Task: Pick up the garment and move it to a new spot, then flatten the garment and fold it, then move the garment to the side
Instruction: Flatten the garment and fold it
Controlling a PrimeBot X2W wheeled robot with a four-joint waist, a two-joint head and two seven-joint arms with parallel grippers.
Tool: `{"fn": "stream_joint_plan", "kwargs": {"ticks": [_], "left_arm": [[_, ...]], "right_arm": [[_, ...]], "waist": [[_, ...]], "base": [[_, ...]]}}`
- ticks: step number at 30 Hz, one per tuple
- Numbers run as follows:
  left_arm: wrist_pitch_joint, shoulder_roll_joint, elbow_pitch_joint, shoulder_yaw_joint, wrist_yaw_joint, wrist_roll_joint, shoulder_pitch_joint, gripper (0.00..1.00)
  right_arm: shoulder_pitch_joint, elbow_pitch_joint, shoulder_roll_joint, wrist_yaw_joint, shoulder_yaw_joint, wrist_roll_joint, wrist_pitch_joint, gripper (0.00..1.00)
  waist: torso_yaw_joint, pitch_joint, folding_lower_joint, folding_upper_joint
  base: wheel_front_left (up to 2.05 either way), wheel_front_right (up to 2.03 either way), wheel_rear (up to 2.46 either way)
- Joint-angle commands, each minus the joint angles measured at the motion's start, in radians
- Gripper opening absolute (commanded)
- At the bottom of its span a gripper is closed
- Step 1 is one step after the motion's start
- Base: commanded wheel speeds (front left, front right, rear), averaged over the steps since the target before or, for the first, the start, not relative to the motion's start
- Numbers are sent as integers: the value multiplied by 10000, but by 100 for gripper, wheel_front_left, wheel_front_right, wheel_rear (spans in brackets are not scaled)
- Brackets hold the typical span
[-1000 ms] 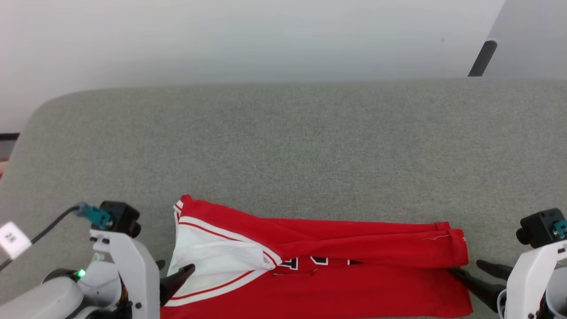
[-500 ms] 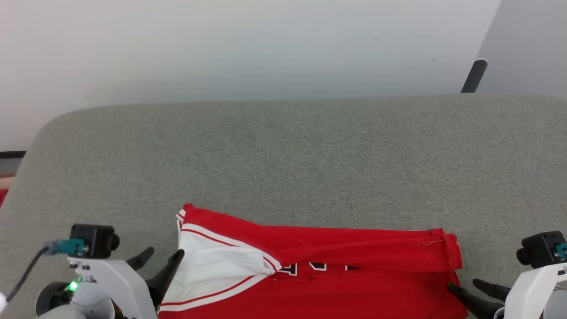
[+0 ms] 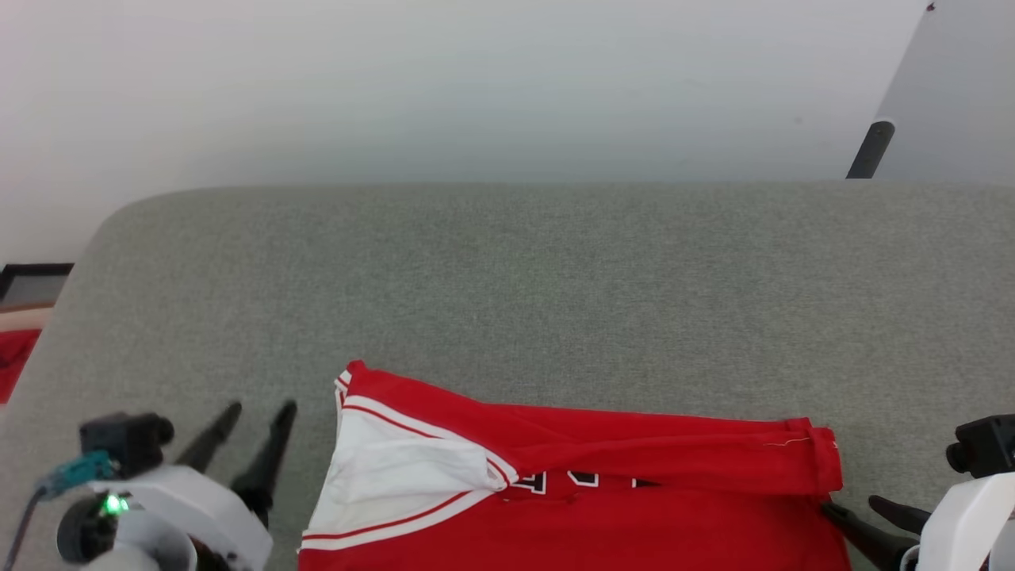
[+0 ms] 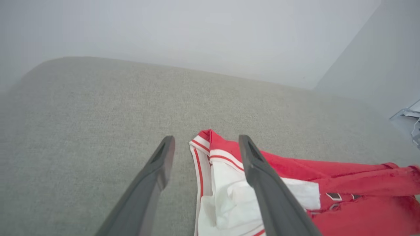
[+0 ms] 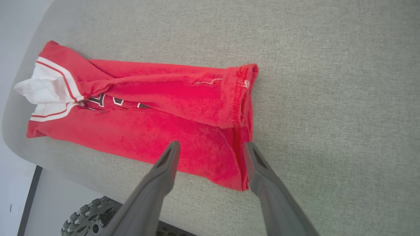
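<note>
1. At the lower left of the head view, the left gripper (image 3: 259, 408) has its two dark fingers (image 4: 154, 177) spread wide with nothing between them. They point up and away over bare cloth.
2. Its fingertips are just beside the collar end of the garment (image 3: 634, 460) and apart from it in the head view. In the left wrist view one finger crosses in front of the white sleeve, and I cannot tell whether it touches.
3. Behind those fingers are the white wrist housing, a small black camera (image 3: 127, 436) and a green light (image 3: 115, 503).
4. At the lower right, the right gripper (image 5: 211, 144) is also spread wide and holds nothing. In the right wrist view its fingers (image 5: 157, 183) straddle the near corner of the hem end. Whether a tip touches the cloth is not clear.
5. The garment lies folded lengthwise into a long red band along the near edge of the grey fabric surface (image 3: 507, 277). The white sleeve with red-and-white striped trim is at the robot's left and the stitched hem at its right. Dark lettering peeks out between the two folded flaps near the middle.
6. Farther out, the grey surface has a rounded corner at the left. A scrap of red cloth (image 3: 12, 361) shows at the left edge.
7. A pale wall (image 3: 476, 79) rises behind, with a dark pole (image 3: 870, 149) at the upper right.
8. Below the surface's edge in the right wrist view is a dark wheel with rollers (image 5: 85, 213).
</note>
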State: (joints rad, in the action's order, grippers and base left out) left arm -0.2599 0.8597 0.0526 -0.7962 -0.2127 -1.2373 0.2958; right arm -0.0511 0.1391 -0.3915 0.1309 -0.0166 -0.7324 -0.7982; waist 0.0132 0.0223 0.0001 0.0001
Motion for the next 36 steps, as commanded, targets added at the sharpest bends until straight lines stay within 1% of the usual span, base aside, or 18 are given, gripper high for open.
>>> {"fn": "stream_joint_plan", "kwargs": {"ticks": [1,7,15,17,26,33,35,36], "left_arm": [[-43,-233,104,455,80,253,-118,100],[-44,-1465,434,2504,709,1880,-923,100],[-47,-2957,743,4348,1563,3478,-1525,100],[-46,-3240,798,4651,1772,3859,-1570,100],[-47,-4468,1004,6110,2600,5331,-1531,100],[-47,-5236,1259,6885,3086,5867,-1580,100],[-48,-5373,1321,7004,3193,6002,-1590,100],[-48,-5448,1343,7067,3225,6043,-1578,100]], "right_arm": [[101,-48,-24,-4,92,46,-56,100],[612,-385,-183,-4,198,83,-404,100],[1349,-917,-282,-4,6,55,-860,100],[1489,-1089,-341,-4,-75,105,-914,100],[1989,-2121,-212,-4,-357,232,-1112,100],[2212,-3133,87,-4,-634,266,-1410,100],[2206,-3387,124,-4,-731,254,-1584,100],[2230,-3500,155,-6,-750,214,-1697,86]], "waist": [[90,109,-1,-1],[293,583,-1,-1],[586,1239,-1,-1],[679,1411,-1,-1],[1058,1885,-1,-1],[1216,1994,-1,-1],[1240,2015,-1,-1],[1250,2020,-1,-1]], "base": [[0,0,0],[0,0,0],[0,0,0],[0,0,0],[0,0,0],[0,0,0],[0,0,0],[0,0,0]]}}
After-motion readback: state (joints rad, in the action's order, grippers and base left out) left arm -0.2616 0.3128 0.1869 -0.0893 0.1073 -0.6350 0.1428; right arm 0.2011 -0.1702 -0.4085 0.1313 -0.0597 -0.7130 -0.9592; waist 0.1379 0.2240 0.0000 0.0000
